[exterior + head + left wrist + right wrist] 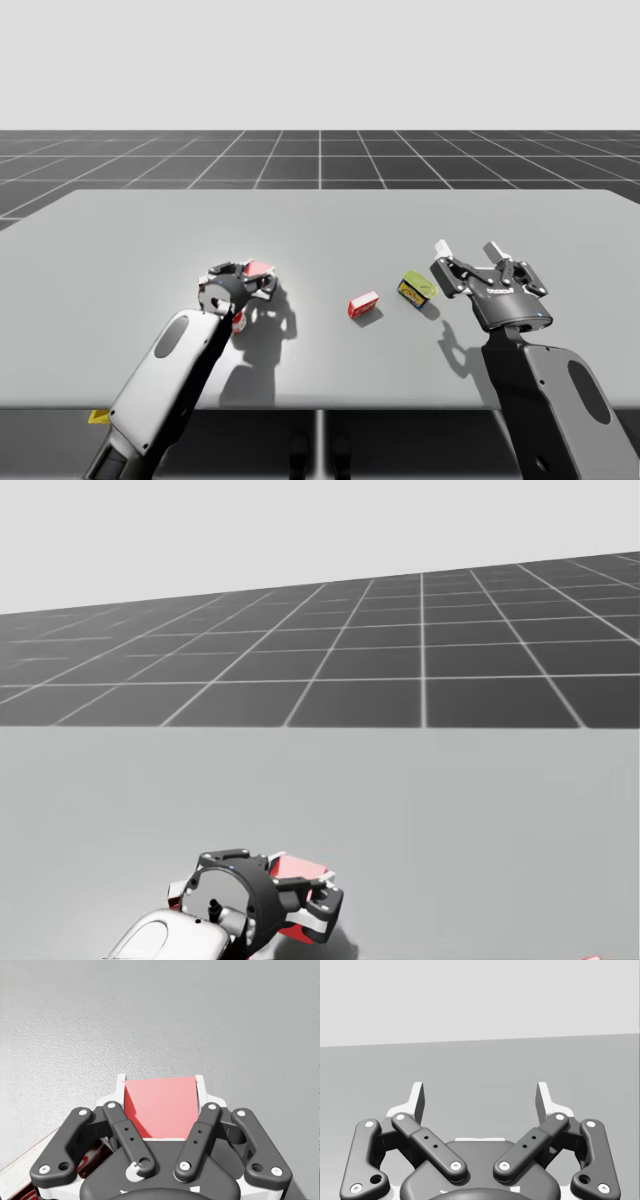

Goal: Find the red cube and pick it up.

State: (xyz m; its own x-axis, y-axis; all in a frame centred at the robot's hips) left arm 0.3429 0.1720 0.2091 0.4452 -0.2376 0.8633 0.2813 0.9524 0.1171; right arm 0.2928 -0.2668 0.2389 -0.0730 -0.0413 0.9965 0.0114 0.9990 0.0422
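**Q:** Where is the task's object, and how is it held?

**A:** The plain red cube (159, 1110) sits between the white fingertips of the left gripper (160, 1087). It is in the table's left half, nearer the near edge than the far one. Both fingers press opposite faces, so the pincer is clamped on the cube. Whether the cube has cleared the surface cannot be told.

**Q:** Why this grip?

**A:** The cube's flat, parallel faces probably give the fingers a square seat, so it should not twist when raised.

**Q:** And the other arm?

**A:** The right gripper (480, 1099) hovers toward the right edge. Its fingers are spread wide with nothing between them, and it appears to be parked out of the way.

**Q:** What of the surface and the room?

**A:** The matte grey table (320, 215) is finely grained.
- A small red-and-white box (363, 305) lies near its middle.
- A green-and-yellow box (416, 287) lies near that one, toward the right edge. Both are well apart from the cube and are likely distractors.
- A dark-red box with a pale edge (20, 1172) lies under the left gripper's side.

Beyond the far edge, a dark gridded floor (320, 160) runs to a pale, blank backdrop.
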